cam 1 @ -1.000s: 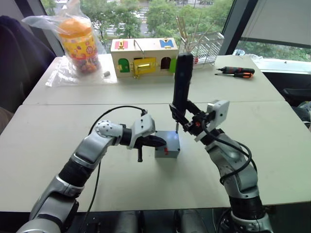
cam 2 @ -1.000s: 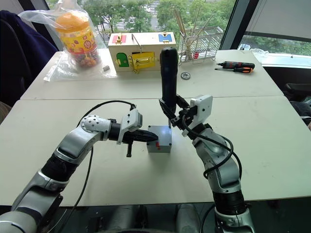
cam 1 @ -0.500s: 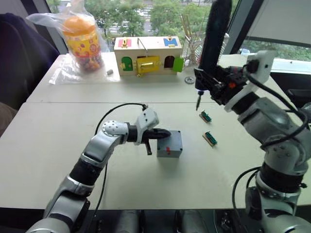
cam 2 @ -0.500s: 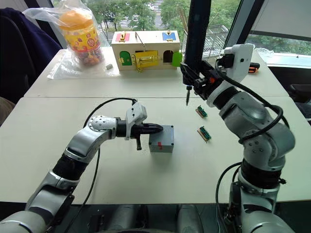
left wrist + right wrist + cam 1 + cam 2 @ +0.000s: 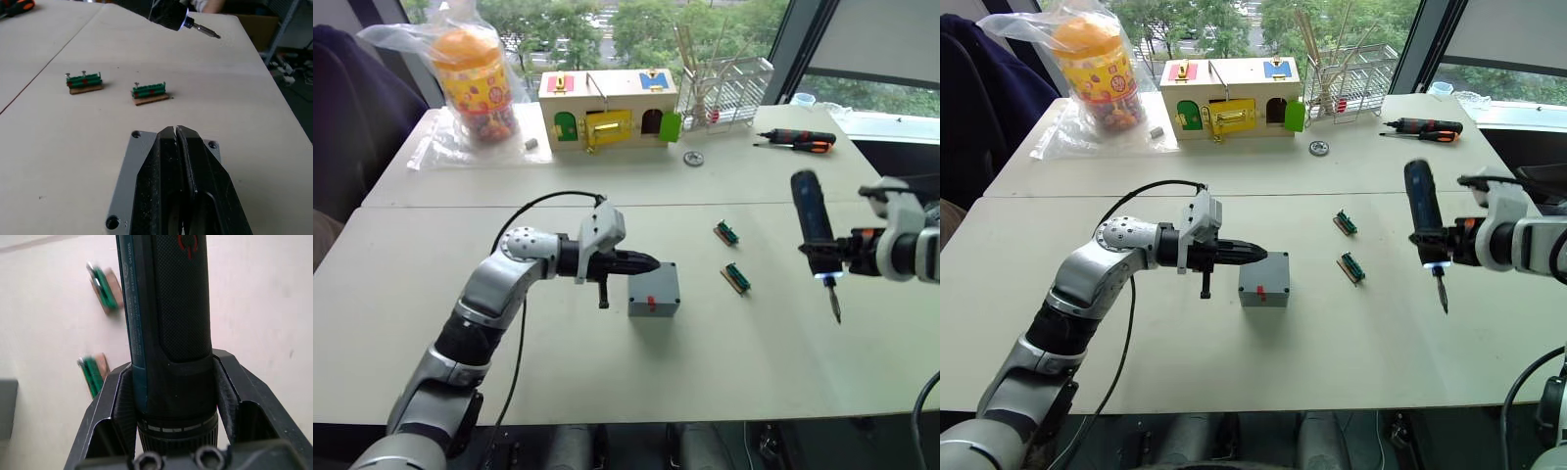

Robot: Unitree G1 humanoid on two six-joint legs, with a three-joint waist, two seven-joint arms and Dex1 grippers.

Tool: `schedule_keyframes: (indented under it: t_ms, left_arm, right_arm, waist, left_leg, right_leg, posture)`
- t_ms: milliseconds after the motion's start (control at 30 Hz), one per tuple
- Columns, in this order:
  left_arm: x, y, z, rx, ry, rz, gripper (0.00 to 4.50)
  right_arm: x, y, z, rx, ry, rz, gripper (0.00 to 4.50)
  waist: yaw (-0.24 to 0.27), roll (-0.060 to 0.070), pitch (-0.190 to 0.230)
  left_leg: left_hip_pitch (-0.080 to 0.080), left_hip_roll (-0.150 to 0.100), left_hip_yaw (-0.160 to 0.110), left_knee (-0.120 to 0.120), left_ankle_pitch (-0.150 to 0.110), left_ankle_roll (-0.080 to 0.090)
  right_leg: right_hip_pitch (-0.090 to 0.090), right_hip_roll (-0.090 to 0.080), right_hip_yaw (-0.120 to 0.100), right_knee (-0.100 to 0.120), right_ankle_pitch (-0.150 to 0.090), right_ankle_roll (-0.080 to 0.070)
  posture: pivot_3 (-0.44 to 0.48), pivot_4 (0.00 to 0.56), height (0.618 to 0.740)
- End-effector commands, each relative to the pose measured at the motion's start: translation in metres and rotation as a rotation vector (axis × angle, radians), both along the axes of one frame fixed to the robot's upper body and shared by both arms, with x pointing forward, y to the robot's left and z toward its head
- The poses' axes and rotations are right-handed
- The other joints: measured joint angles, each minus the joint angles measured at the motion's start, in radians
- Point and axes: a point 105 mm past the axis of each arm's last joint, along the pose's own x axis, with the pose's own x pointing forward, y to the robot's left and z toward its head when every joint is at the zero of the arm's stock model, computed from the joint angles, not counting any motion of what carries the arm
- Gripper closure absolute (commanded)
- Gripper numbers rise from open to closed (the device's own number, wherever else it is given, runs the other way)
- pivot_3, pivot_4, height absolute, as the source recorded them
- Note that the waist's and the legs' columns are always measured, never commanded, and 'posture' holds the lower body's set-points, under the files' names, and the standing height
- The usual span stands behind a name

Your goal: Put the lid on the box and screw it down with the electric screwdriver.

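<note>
**Two grippers engaged: one lifted off the lid, one carrying the driver off to the side**

Lid (image 5: pixel 128 169) sits seated on box (image 5: pixel 653 290), mid-counter, red mark facing the robot. Corner screw holes visible in left wrist view. Left gripper (image 5: pixel 641 261) is clenched, fingers together, tips hovering just above the lid top.

Right gripper (image 5: pixel 847 251) grasps the electric screwdriver (image 5: pixel 814 233) round its barrel, tool near upright, bit down, light on at the nose. It hangs above the counter (image 5: pixel 744 352), well apart from the box on the robot's right.

Two small green terminal blocks (image 5: pixel 736 277) lie between box and driver.

Judgement: step in hand is putting the driver down. To do it well, lay the driver on the counter to the right of the box and let go.
</note>
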Motion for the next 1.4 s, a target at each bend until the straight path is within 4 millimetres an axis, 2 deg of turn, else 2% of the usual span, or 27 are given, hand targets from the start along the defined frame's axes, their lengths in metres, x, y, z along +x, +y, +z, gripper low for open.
schedule_keyframes:
  t_ms: [33, 233, 433, 500, 633, 667, 800, 833, 933, 1000, 1033, 1133, 1200, 1233, 1333, 1400]
  left_arm:
    - [-0.005, 0.001, 0.003, 0.01, -0.019, -0.014, 4.5]
    - [-0.007, 0.004, 0.0, 0.028, -0.013, -0.006, 4.5]
    - [-0.008, 0.005, -0.001, 0.031, 0.0, 0.0, 4.5]
    - [-0.006, 0.006, -0.001, 0.031, 0.001, 0.006, 4.5]
    - [-0.004, 0.008, -0.002, 0.033, 0.001, 0.016, 4.5]
    - [-0.003, 0.01, -0.002, 0.033, 0.001, 0.021, 4.5]
    - [0.004, 0.015, 0.002, 0.011, -0.005, 0.057, 4.5]
    - [0.009, 0.019, 0.008, -0.016, -0.008, 0.087, 4.5]
    - [0.027, 0.035, 0.027, -0.115, -0.014, 0.206, 4.5]
    - [0.032, 0.043, 0.026, -0.112, -0.03, 0.257, 4.5]
    - [0.033, 0.046, 0.023, -0.096, -0.028, 0.269, 4.5]
    - [0.03, 0.051, 0.014, -0.056, -0.005, 0.272, 4.5]
    - [0.027, 0.052, 0.008, -0.025, 0.008, 0.263, 4.5]
    - [0.024, 0.053, -0.003, 0.034, 0.009, 0.253, 4.5]
    - [0.017, 0.057, -0.027, 0.15, 0.026, 0.229, 4.5]
    - [0.015, 0.055, -0.034, 0.174, 0.045, 0.218, 4.5]
  right_arm:
    - [0.003, -0.007, 0.007, 0.064, -0.008, -0.054, 2.75]
    - [0.001, -0.007, -0.019, 0.098, 0.083, -0.082, 2.75]
    - [0.003, -0.008, -0.028, 0.087, 0.101, -0.105, 2.75]
    - [0.003, -0.011, -0.031, 0.051, 0.105, -0.111, 1.7]
    - [0.002, -0.011, -0.035, 0.005, 0.105, -0.088, 0.17]
    - [0.003, -0.01, -0.035, 0.003, 0.098, -0.083, 0.08]
    - [0.009, -0.011, -0.027, -0.033, 0.04, -0.075, 0.08]
    - [0.013, -0.013, -0.017, -0.063, -0.016, -0.07, 0.08]
    - [0.029, -0.005, 0.032, -0.137, -0.288, 0.02, 0.08]
    - [0.027, 0.017, 0.053, -0.185, -0.425, 0.171, 0.08]
    - [0.023, 0.035, 0.06, -0.192, -0.492, 0.283, 0.08]
    - [0.004, 0.079, 0.06, -0.163, -0.572, 0.515, 0.08]
    - [-0.008, 0.1, 0.05, -0.148, -0.569, 0.624, 0.08]
    - [-0.02, 0.119, 0.034, -0.136, -0.526, 0.725, 0.08]
    - [-0.047, 0.157, 0.001, -0.063, -0.436, 0.899, 0.08]
    - [-0.053, 0.168, -0.014, -0.047, -0.406, 0.938, 0.08]
  waist:
    - [0.001, 0.001, 0.0]
    - [0.008, 0.001, 0.001]
    - [0.006, 0.001, 0.001]
    - [0.005, 0.001, 0.001]
    - [0.007, 0.001, 0.001]
    - [0.007, 0.0, 0.001]
    - [0.006, 0.0, 0.001]
    - [0.006, 0.0, 0.001]
    - [0.005, 0.001, 0.002]
    - [0.005, 0.001, 0.002]
    - [0.005, 0.001, 0.002]
    - [0.006, 0.0, 0.002]
    - [0.007, -0.001, 0.003]
    - [0.008, -0.001, 0.003]
    - [0.007, -0.002, 0.003]
    - [0.008, -0.002, 0.003]
  left_leg:
    - [0.0, 0.0, 0.0, 0.0, 0.0, 0.0]
    - [-0.001, 0.0, 0.0, -0.002, 0.0, 0.0]
    - [-0.001, 0.0, 0.0, 0.001, 0.0, 0.0]
    - [-0.001, 0.0, 0.0, 0.0, 0.0, 0.0]
    - [-0.001, 0.0, 0.0, 0.001, 0.0, 0.0]
    - [-0.001, 0.0, 0.0, 0.001, 0.0, 0.0]
    - [0.0, 0.0, 0.0, 0.001, 0.0, 0.0]
    - [0.0, 0.0, 0.0, 0.001, 0.0, 0.0]
    - [0.0, 0.0, 0.0, 0.001, 0.0, 0.0]
    - [0.0, 0.0, 0.0, 0.0, 0.0, 0.0]
    - [0.0, 0.0, 0.0, -0.001, 0.0, -0.001]
    - [0.0, 0.0, -0.001, -0.002, 0.0, -0.001]
    - [0.0, 0.001, -0.001, -0.001, 0.001, -0.002]
    - [0.0, 0.001, -0.001, 0.0, 0.001, -0.002]
    - [0.001, 0.0, -0.002, 0.0, 0.001, -0.002]
    - [0.001, 0.0, -0.002, 0.0, 0.001, -0.002]
  right_leg:
    - [0.0, 0.0, 0.0, 0.0, 0.0, 0.0]
    - [-0.001, 0.0, 0.0, 0.0, 0.0, 0.0]
    - [-0.001, 0.0, 0.0, 0.0, 0.0, 0.0]
    - [-0.001, 0.0, 0.0, 0.0, 0.0, 0.0]
    - [0.0, 0.001, 0.0, -0.001, 0.0, 0.0]
    - [0.0, 0.001, 0.0, -0.001, 0.0, 0.0]
    - [0.001, 0.001, 0.0, -0.001, 0.0, 0.0]
    - [0.001, 0.001, 0.0, -0.001, 0.0, 0.0]
    - [0.0, 0.001, 0.0, -0.001, 0.0, 0.0]
    - [0.0, 0.001, 0.0, -0.001, 0.0, 0.001]
    - [0.0, 0.001, 0.0, -0.001, 0.0, 0.001]
    - [0.001, 0.003, 0.0, -0.001, 0.0, 0.001]
    - [0.001, 0.003, 0.0, -0.001, 0.0, 0.001]
    - [0.001, 0.003, 0.0, -0.001, 0.0, 0.001]
    - [0.002, 0.002, 0.0, -0.001, 0.0, 0.001]
    - [0.002, 0.002, 0.0, -0.001, 0.0, 0.001]
  posture:
    - [0.0, 0.15, 0.711]
    - [0.0, 0.15, 0.711]
    - [0.0, 0.15, 0.711]
    - [0.0, 0.15, 0.711]
    - [0.0, 0.15, 0.711]
    - [0.0, 0.15, 0.711]
    - [0.0, 0.15, 0.711]
    - [0.0, 0.15, 0.711]
    - [0.0, 0.15, 0.711]
    - [0.0, 0.15, 0.711]
    - [0.0, 0.15, 0.711]
    - [0.0, 0.15, 0.711]
    - [0.0, 0.15, 0.711]
    - [0.0, 0.15, 0.711]
    - [0.0, 0.15, 0.711]
    - [0.0, 0.15, 0.711]
